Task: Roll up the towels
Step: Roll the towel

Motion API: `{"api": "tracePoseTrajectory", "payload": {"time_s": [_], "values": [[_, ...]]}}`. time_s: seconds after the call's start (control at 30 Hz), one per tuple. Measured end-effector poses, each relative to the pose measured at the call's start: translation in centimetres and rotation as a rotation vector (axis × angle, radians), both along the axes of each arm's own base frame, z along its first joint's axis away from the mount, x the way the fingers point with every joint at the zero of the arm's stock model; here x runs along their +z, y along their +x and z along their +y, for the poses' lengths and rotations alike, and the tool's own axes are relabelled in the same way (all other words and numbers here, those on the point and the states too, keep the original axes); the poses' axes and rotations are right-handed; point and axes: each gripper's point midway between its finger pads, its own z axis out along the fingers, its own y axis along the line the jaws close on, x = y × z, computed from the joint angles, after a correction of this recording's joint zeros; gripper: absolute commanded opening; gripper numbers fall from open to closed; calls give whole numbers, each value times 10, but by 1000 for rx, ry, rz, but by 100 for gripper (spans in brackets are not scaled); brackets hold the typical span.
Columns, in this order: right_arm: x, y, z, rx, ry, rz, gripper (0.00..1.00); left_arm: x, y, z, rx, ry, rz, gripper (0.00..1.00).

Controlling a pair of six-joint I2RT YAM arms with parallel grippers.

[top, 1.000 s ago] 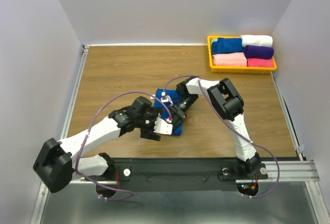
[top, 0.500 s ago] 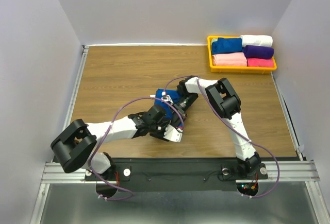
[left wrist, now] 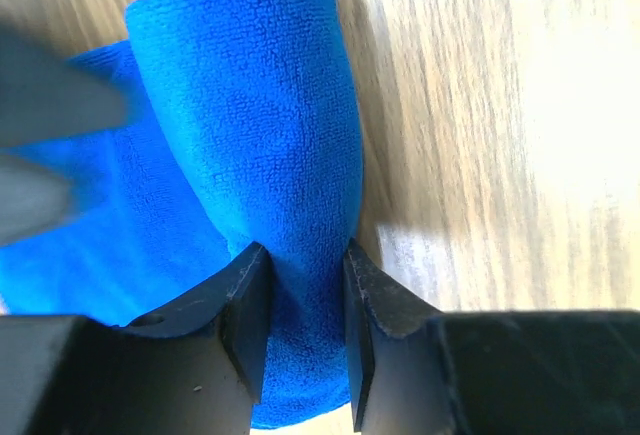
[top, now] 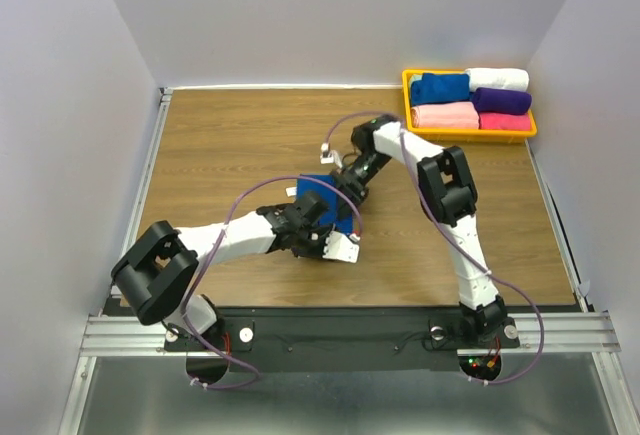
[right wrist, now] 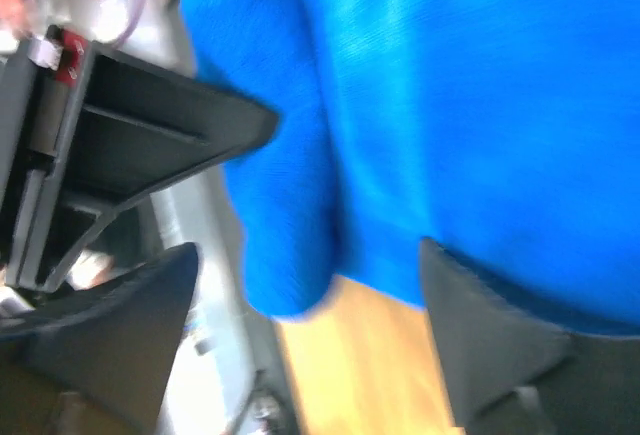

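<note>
Both arms bent inward: L gripper [left wrist: 303,255] pinches towel [left wrist: 250,105], R gripper [right wrist: 305,255] spread wide.

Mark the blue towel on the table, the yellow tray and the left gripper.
blue towel [left wrist: 250,125]: left wrist view, middle of the rolled part.
yellow tray [top: 407,105]: top view, its left rim.
left gripper [left wrist: 305,255]: left wrist view, midway between its fingertips.

From above, the blue towel [top: 322,195] lies mostly covered by the left gripper [top: 322,220] and right gripper [top: 346,193]. In the left wrist view its near end shows between the fingers [left wrist: 250,315], and two grey shapes [left wrist: 50,105] at the left edge are too blurred to name. The right wrist view is smeared, and there the towel runs off the top and right edges.
</note>
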Motion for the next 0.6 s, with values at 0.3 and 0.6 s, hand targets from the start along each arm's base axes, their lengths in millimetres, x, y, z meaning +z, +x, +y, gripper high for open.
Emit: {"api": "tracePoseTrajectory", "payload": {"time_s": [0.3, 0.6], "values": [[77, 112, -70, -261, 17, -425, 100, 5, 9, -3, 111, -26, 349, 23], [154, 50, -100, -304, 10, -768, 100, 9, 29, -6, 226, -89, 795, 26]]}}
